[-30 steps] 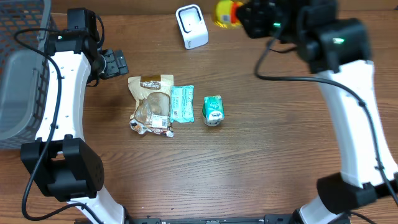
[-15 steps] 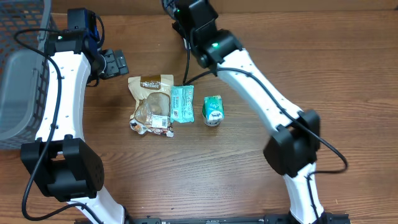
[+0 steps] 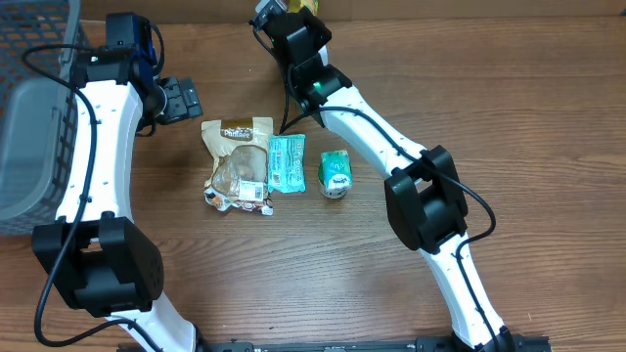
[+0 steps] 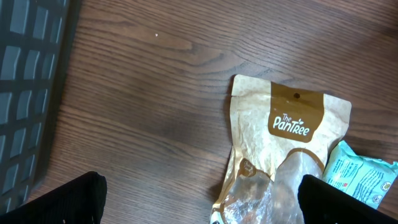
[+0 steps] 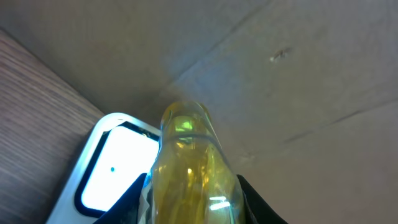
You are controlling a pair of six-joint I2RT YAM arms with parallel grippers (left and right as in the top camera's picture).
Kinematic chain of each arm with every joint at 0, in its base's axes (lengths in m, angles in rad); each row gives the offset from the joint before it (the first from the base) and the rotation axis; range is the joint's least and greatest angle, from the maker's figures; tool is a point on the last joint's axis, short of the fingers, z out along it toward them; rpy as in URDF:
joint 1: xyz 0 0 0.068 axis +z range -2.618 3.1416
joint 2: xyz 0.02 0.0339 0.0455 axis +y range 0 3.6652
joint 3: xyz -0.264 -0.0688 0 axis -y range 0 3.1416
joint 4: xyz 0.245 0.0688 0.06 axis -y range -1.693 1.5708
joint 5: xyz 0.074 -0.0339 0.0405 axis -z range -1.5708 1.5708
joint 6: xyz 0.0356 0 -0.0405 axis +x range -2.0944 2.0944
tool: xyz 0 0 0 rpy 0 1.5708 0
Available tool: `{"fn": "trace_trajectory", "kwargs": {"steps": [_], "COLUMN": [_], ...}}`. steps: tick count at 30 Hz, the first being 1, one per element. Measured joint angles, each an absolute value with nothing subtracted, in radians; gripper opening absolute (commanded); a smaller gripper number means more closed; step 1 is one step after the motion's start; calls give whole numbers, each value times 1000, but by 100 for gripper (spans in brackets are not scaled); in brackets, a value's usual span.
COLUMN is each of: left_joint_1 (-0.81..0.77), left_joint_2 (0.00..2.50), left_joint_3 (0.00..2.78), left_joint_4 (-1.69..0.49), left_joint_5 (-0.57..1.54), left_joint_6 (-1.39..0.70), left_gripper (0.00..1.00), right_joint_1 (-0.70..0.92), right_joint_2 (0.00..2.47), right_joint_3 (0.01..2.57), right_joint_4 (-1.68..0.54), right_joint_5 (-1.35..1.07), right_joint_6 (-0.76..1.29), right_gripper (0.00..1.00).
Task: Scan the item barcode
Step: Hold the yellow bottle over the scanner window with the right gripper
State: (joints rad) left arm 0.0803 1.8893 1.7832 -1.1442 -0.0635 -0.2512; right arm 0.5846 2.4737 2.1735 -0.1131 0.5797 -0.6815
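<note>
My right gripper (image 5: pixel 194 208) is shut on a yellow see-through item (image 5: pixel 191 165), one dark finger (image 5: pixel 140 198) on each side of it. The item hangs just above and beside the white barcode scanner (image 5: pixel 112 167), whose lit window faces my right wrist camera. From overhead, the right gripper (image 3: pixel 293 22) is at the table's far edge, a bit of the yellow item (image 3: pixel 305 6) showing, and the scanner is mostly hidden under it. My left gripper (image 3: pixel 182 99) stands open and empty above the wood, left of the pouch; in the wrist view it (image 4: pixel 202 202) straddles the pouch's left edge.
A tan PanTree pouch (image 3: pixel 238 161), a teal packet (image 3: pixel 287 161) and a small green pack (image 3: pixel 335 173) lie in a row mid-table. A grey wire basket (image 3: pixel 29 108) stands at the far left. The right arm's links stretch across the table's middle right.
The right arm has swung from the far right to the top centre, carrying the yellow item leftward over the scanner. The left arm has not moved.
</note>
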Motion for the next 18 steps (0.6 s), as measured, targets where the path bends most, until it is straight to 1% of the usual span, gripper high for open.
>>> {"fn": "trace_trajectory", "kwargs": {"steps": [5,18], "left_joint_1": [80,80], "left_joint_2": [1889,1889], "left_joint_3": [1783,1783], "left_joint_4": [-1145,-1145], "left_joint_5": [-64,-63], "left_joint_6": [-251,-251], "left_gripper": [99,100], "right_joint_1": [584,582], "right_joint_2": [2480,2480], "right_joint_3": [2173,2154], "right_joint_4": [-2,-22], "right_joint_5": [581,528], "right_joint_6": [-778,-813], "right_gripper": [20,19]}}
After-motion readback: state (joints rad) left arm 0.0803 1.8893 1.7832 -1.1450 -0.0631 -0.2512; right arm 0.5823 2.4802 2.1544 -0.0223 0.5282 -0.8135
